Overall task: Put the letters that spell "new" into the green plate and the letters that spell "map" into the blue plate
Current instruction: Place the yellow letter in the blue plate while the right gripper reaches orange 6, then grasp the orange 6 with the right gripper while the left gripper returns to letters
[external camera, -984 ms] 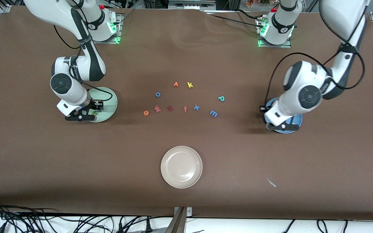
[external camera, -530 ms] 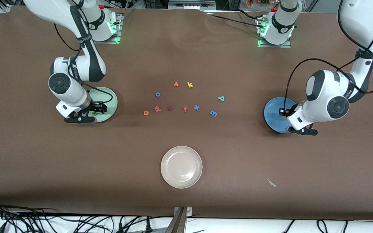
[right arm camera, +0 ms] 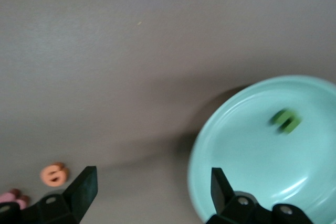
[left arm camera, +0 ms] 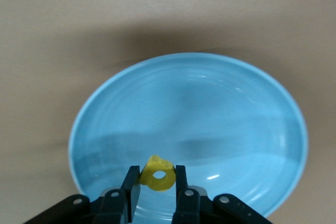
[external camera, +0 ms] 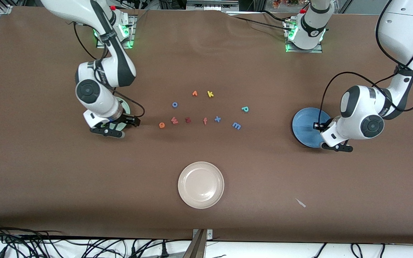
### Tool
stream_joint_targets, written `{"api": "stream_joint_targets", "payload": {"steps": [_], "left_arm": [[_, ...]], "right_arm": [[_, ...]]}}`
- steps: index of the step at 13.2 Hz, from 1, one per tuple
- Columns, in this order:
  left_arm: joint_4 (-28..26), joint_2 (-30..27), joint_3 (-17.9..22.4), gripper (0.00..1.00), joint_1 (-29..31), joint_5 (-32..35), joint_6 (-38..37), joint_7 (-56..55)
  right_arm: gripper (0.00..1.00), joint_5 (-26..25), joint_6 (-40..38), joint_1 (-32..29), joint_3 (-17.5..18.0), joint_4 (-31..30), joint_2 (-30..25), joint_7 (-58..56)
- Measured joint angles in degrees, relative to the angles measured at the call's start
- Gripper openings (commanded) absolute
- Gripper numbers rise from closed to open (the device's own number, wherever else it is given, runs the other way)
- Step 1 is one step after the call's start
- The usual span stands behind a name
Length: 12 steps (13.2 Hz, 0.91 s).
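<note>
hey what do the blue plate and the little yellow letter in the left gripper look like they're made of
The blue plate looks like glossy plastic or melamine, though glazed ceramic is possible: it has a smooth surface with soft reflections and a bright glint. The yellow letter, pinched in the left gripper, looks like matte foam: thick, soft-edged, no shine.
</note>
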Motion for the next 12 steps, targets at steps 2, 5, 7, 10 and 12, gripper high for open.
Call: {"api": "stream_joint_targets", "payload": {"steps": [2,5,7,10,12], "left_arm": [[0.0,0.79,0.0,0.25,0.78,1.38,1.16,0.0],[0.0,1.85,-0.05,0.81,1.08,1.54,2.29,0.0],[0.15,1.95,-0.26,0.99,1.08,1.55,2.49,0.0],[2.58,1.6,-1.08,0.99,1.09,1.54,2.36,-0.06],[4.87,0.53,-2.94,0.99,1.1,1.42,-0.04,-0.41]], "right_arm": [[0.88,0.19,1.97,0.21,2.18,0.45,1.59,8.95],[0.87,0.26,8.38,1.36,4.12,0.55,5.13,20.8],[0.86,0.27,11.8,2.61,4.41,1.36,7.45,26.4],[0.81,0.28,12.12,4.3,4.52,2.87,9.11,29.83],[0.78,0.29,12.22,5.0,4.52,3.15,9.8,30.5]]}}
